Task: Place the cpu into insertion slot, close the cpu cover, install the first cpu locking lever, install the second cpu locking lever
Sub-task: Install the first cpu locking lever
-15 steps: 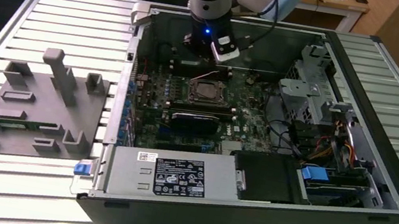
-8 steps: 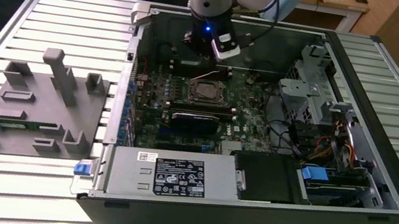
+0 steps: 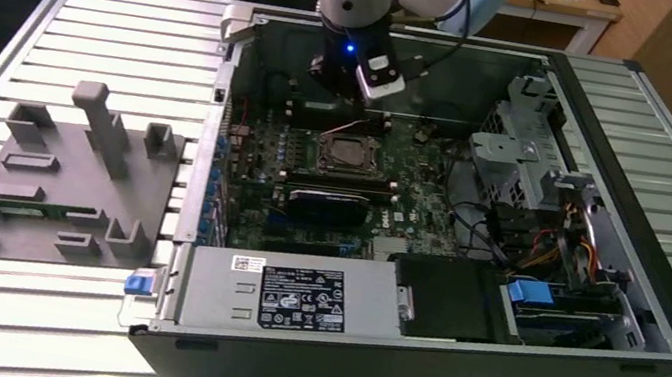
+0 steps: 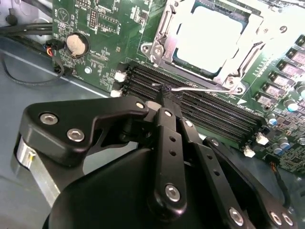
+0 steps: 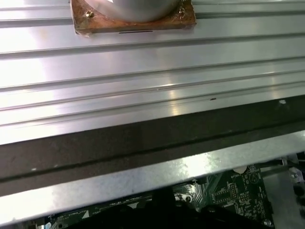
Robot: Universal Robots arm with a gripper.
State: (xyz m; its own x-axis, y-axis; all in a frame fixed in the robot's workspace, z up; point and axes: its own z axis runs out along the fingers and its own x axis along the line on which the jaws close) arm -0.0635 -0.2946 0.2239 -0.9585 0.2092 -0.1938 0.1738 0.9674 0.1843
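The cpu, with its pale metal top, lies in the insertion slot on the green board inside the open computer case. The silvery cpu cover lies down flat around it. A thin wire locking lever runs along the socket's edge next to the memory slots. My gripper is shut, and its black fingertips rest against that lever near its free end. In the exterior view the gripper hangs just behind the socket.
Long black memory slots lie right beside the fingertips, and a coin battery sits further off. The case also holds a black block, a power supply and a drive cage. A grey fixture lies on the slatted table.
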